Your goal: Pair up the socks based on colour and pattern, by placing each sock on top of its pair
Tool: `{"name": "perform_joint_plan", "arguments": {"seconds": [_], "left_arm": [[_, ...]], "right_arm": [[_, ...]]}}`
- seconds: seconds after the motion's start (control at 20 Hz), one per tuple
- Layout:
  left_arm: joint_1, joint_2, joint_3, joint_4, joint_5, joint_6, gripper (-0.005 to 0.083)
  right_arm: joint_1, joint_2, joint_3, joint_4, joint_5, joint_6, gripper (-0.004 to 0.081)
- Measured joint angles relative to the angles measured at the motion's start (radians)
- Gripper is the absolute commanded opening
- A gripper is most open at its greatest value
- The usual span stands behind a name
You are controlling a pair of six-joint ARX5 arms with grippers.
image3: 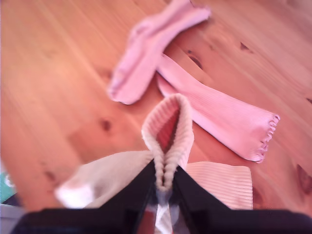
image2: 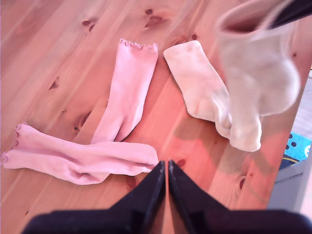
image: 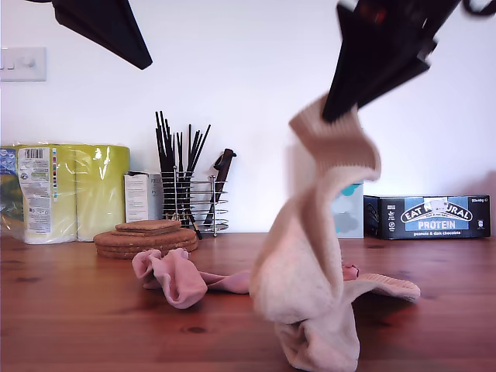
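While my second gripper (image3: 165,181) pinches 1 cream sock (image: 310,263) by its ribbed cuff, toe dragging near the counter's (image: 77,325) front edge, it should lower it flat onto the lying cream sock (image2: 197,87). My first gripper (image2: 166,175) hovers closed and empty.

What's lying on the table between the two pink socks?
Nothing. In the first wrist view the upright pink sock and the sideways pink sock meet at the toe, and only bare wooden table fills the angle between them.
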Motion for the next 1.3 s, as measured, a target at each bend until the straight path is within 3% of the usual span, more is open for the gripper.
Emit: {"name": "perform_joint_plan", "arguments": {"seconds": [0.4, 0.7, 0.95, 1.05, 1.15, 1.3], "left_arm": [[0.025, 0.0, 0.0, -0.029, 0.0, 0.0, -0.0019], [0.051, 0.0, 0.0, -0.029, 0.0, 0.0, -0.0019], [0.055, 0.0, 0.0, -0.043, 0.0, 0.0, -0.0019], [0.055, 0.0, 0.0, -0.054, 0.0, 0.0, -0.0019], [0.055, 0.0, 0.0, -0.06, 0.0, 0.0, -0.0019], [0.055, 0.0, 0.0, -0.059, 0.005, 0.0, -0.0019]], "right_arm": [[-0.178, 0.223, 0.0, 0.135, -0.025, -0.084, -0.0013], [-0.182, 0.345, 0.0, 0.187, -0.053, -0.06, 0.0003], [-0.203, 0.448, 0.0, 0.21, 0.021, -0.036, 0.0167], [-0.221, 0.453, 0.0, 0.214, 0.048, -0.032, 0.034], [-0.236, 0.452, 0.0, 0.214, 0.053, -0.031, 0.0447], [-0.247, 0.447, 0.0, 0.212, 0.053, -0.008, 0.0462]]}}
